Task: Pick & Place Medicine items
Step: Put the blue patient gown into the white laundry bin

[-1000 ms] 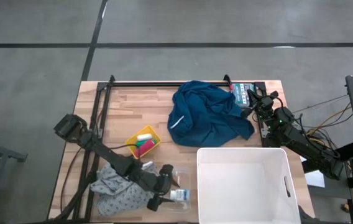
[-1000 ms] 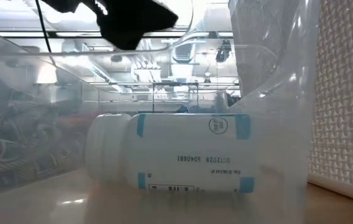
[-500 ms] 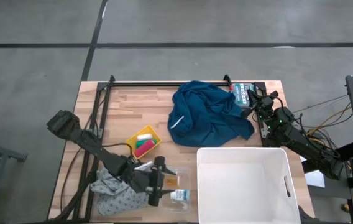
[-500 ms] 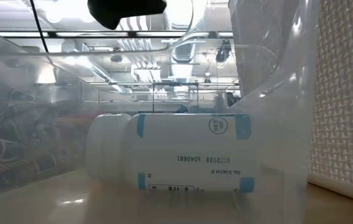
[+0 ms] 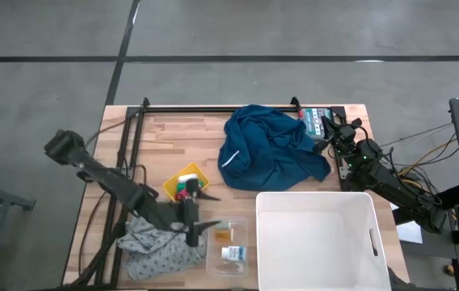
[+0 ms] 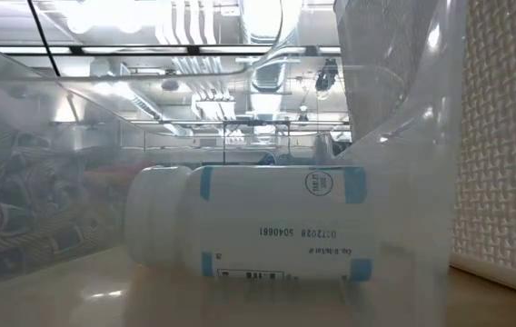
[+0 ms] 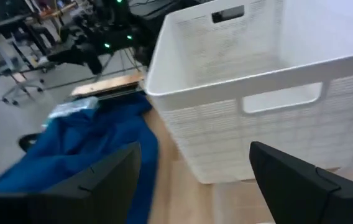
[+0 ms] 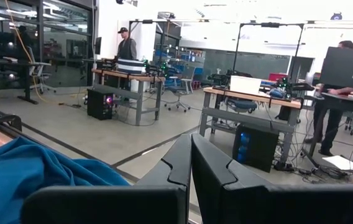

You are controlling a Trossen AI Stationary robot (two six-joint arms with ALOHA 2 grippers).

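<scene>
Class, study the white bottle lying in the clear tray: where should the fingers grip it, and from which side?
Grip the white bottle across its round body, mid-length, away from the cap. Come straight down from above: it lies on its side, and the clear tray walls likely block a level approach.

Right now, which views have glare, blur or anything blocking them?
Low view: shot through the clear container, ceiling lights reflecting; white bottle sharp. Left wrist view: white basket and blue cloth soft with blur. High view: even light, no glare.
</scene>
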